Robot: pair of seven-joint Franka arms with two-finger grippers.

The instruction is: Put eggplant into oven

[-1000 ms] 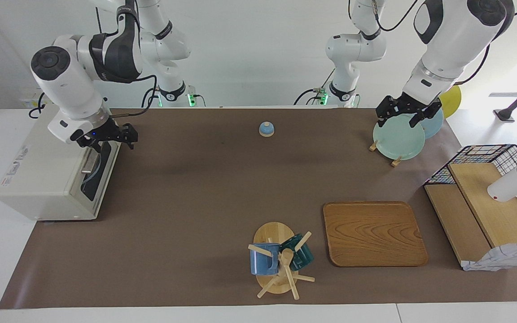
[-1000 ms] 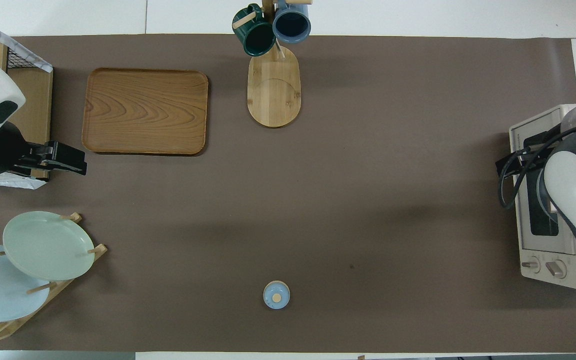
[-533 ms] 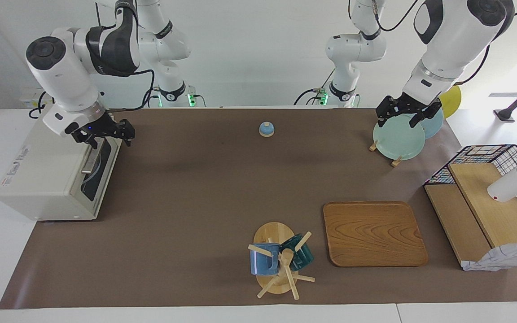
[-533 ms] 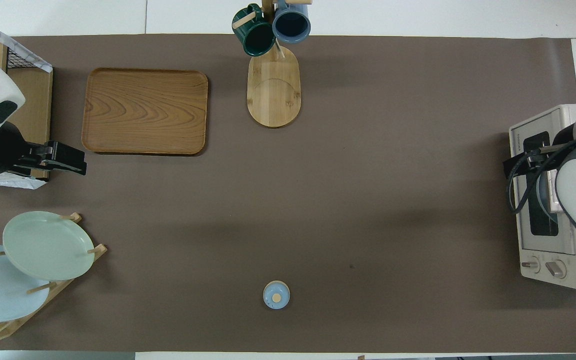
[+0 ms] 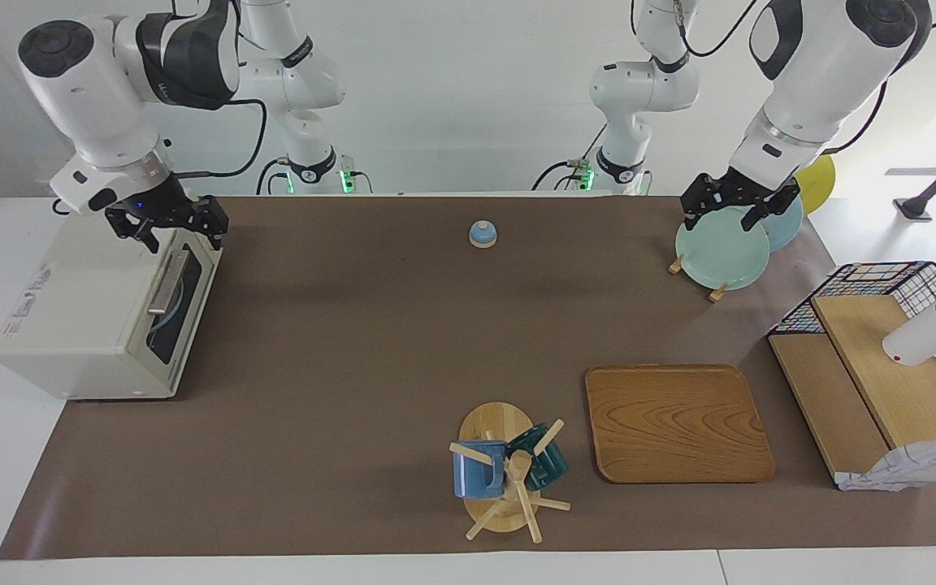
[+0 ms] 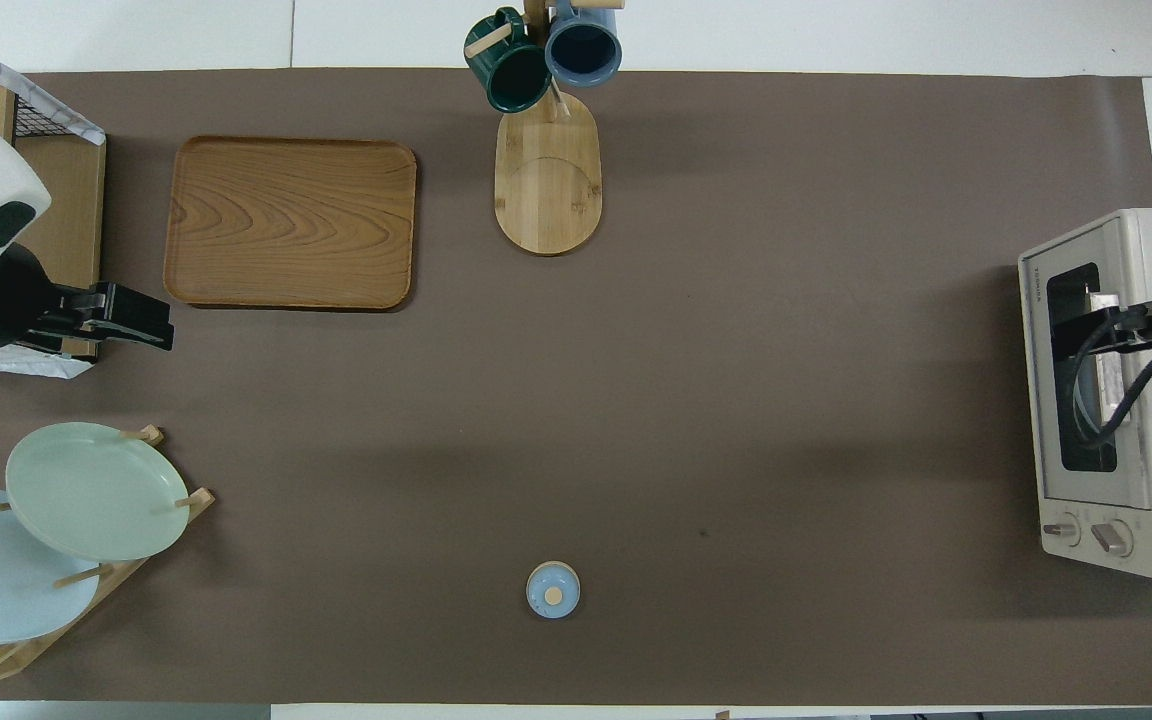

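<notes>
1. Right gripper [image 5: 169, 226] is hanging over the oven [image 5: 82, 313] at the robots' end of its top edge, jaws spread, nothing between them
2. Against the earlier frames it has been lifting and pulling back toward the right arm's base; a second ago it sat low, just at the door handle [image 5: 167, 282], and now the handle is lying clear below the jaws, apart from them
3. Oven door is standing shut, dark glass [image 6: 1076, 370] facing the table's middle
4. Eggplant is not showing anywhere on the table; through the glass only a pale curved shape is showing, and I cannot tell what it is. Judging by the shut door and the empty jaws, the eggplant is probably inside
5. Meaning for the task: the right arm seems to be retreating after closing the door, so the job looks finished or nearly so
6. Left gripper [image 5: 738, 207] is waiting over the plate rack [image 5: 718, 252], jaws released and empty, unchanged across the frames
7. Well away from both sets of jaws: tray [image 5: 677, 422], mug tree [image 5: 504, 475], small blue lid [image 5: 482, 234], all undisturbed
</notes>
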